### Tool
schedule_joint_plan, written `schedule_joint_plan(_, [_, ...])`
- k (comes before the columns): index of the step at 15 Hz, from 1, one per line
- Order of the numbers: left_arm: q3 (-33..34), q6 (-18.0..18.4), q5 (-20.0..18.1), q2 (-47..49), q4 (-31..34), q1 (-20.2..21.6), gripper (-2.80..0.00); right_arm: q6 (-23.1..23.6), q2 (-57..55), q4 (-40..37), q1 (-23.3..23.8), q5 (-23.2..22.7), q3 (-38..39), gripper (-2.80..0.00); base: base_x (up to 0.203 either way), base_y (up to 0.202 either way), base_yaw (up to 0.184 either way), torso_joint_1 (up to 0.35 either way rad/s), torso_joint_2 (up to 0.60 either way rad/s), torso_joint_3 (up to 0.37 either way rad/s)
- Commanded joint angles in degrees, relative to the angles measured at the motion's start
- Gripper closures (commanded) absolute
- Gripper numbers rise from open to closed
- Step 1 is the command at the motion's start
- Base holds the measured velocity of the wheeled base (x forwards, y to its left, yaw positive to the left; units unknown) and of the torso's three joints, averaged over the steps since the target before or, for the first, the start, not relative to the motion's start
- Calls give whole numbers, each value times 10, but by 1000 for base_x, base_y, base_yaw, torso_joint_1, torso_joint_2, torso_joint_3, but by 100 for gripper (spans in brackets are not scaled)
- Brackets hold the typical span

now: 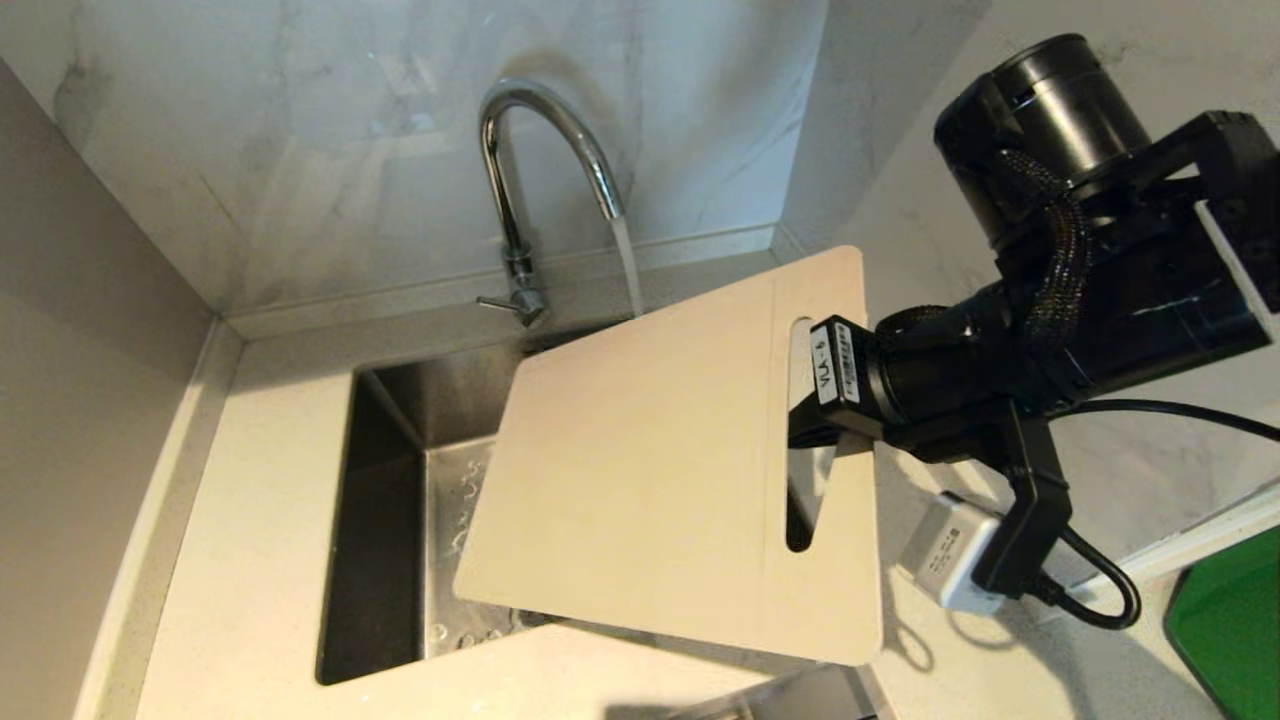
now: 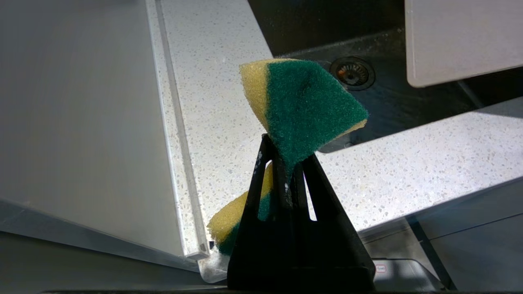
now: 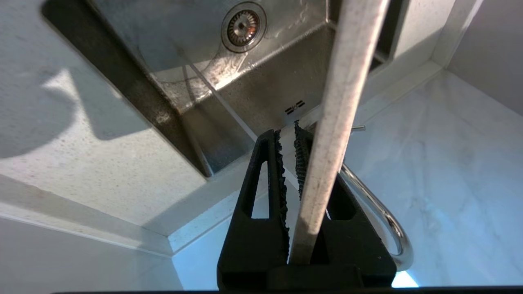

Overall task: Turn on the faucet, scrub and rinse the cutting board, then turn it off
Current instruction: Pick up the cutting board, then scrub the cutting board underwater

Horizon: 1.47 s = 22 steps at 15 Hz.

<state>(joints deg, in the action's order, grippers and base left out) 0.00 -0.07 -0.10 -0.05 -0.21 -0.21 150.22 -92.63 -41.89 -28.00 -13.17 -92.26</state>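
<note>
Right pincer reaches in from the right, fingers clamped (nearly together); left pincer is clamped too.

kitchen: steel sink, marble-look backsplash

Speckled pale countertop with a sunken steel sink

You see the chrome faucet rising from its back ledge at twelve o'clock of the basin; something green at four.

The chrome faucet runs water behind the tilted cream cutting board above the sink.
</note>
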Motion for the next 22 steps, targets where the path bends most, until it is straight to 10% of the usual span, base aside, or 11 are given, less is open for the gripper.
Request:
schedule_joint_plan(1, [1,0,0,0,0,0,0,9,-39,-9,0,0,-40,0,0,0,0,0,0,0])
schedule_joint_plan(6, [1,0,0,0,0,0,0,42,-138,-95,0,-5,-203,0,0,0,0,0,0,0])
schedule_joint_plan(22, [1,0,0,0,0,0,0,70,-220,-60,1,-32,-212,0,0,0,0,0,0,0])
